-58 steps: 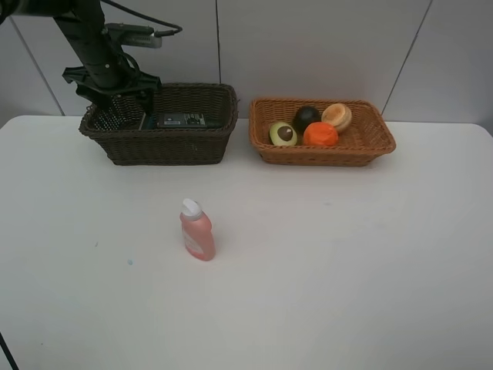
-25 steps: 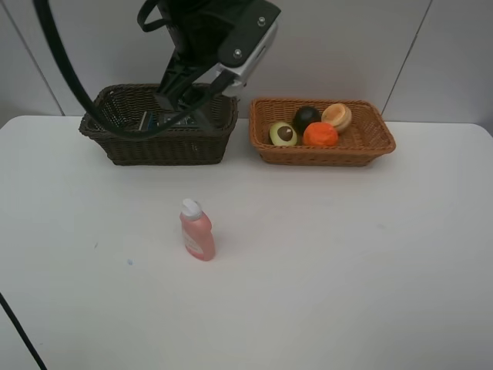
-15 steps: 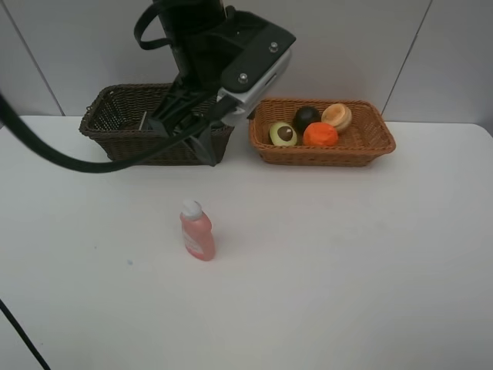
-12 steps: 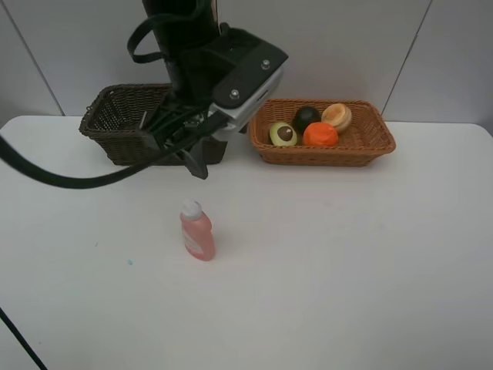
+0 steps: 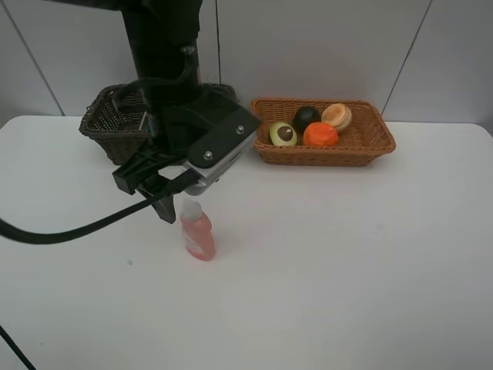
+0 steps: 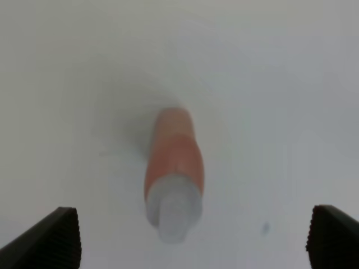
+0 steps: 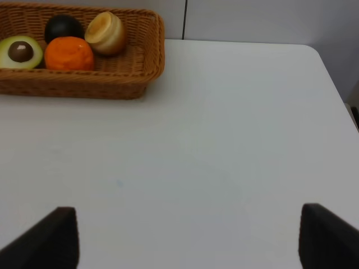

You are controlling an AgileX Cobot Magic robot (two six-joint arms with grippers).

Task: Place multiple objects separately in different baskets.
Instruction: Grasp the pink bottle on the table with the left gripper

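The pink white-capped bottle (image 5: 198, 235) stands upright on the white table (image 5: 347, 254). My left gripper (image 5: 158, 199) hangs open just above and behind it. In the left wrist view the bottle (image 6: 174, 168) lies between the spread fingertips (image 6: 50, 238), untouched. The light orange-tan basket (image 5: 377, 146) holds the halved avocado (image 5: 283, 133), dark mangosteen (image 5: 306, 116), orange (image 5: 320, 134) and tan round fruit (image 5: 337, 116). The dark brown basket (image 5: 96, 119) is largely hidden behind the left arm. My right gripper (image 7: 188, 241) is open over bare table, away from the light basket (image 7: 148, 61).
A black cable (image 5: 69, 230) trails from the left arm across the table's left side. Grey wall panels (image 5: 323, 46) rise directly behind both baskets. The table's right edge (image 7: 336, 84) shows in the right wrist view.
The left arm has swung from above the dark basket forward to the pink bottle, gripper staying open. The bottle and fruits have not moved.
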